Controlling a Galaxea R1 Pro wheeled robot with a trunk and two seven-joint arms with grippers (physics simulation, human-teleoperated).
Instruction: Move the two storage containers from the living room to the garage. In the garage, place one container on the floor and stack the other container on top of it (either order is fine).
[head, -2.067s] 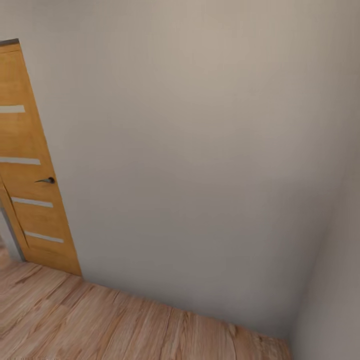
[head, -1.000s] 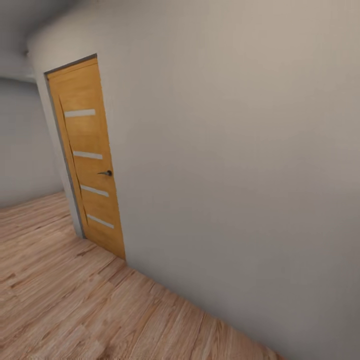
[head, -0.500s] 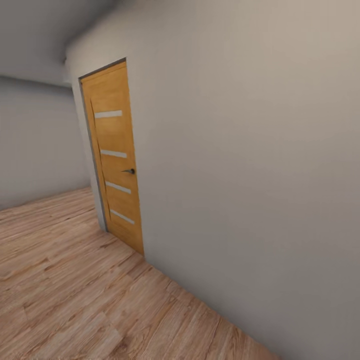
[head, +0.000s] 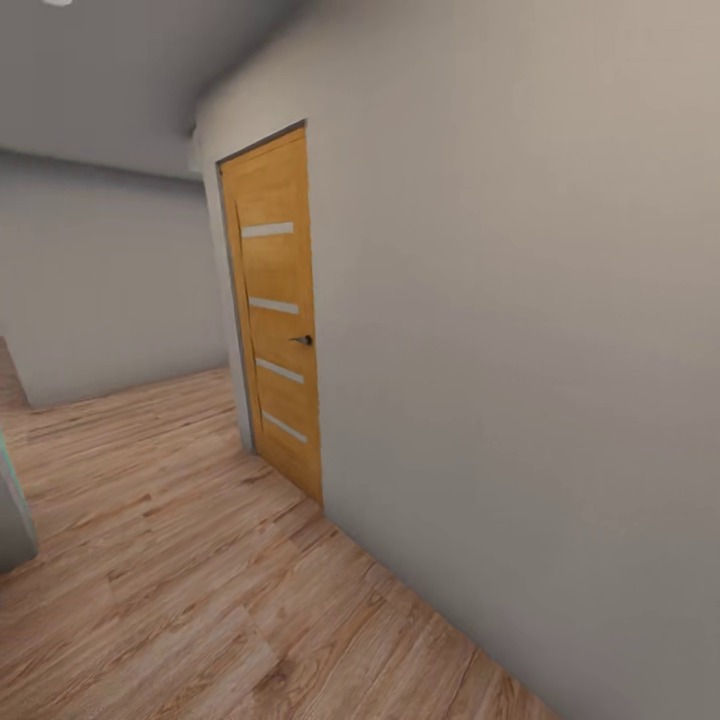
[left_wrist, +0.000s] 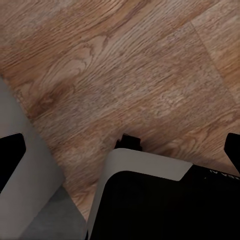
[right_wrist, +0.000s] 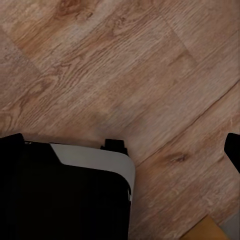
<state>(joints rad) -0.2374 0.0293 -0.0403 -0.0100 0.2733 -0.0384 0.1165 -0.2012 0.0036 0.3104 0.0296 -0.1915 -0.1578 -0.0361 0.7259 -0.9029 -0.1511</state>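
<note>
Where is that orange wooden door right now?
In the head view, the door stands shut left of centre, set in the long grey wall, its foot meeting the wood-plank floor.

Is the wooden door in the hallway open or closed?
Closed: the door sits flush inside its frame in the wall, no gap visible.

A wall (head: 520, 350) runs along the right of the head view, with a door (head: 275, 310) set in it toward the left. Plank flooring (head: 180, 560) spreads before them, reaching back to a farther wall (head: 100, 280) at the left.
</note>
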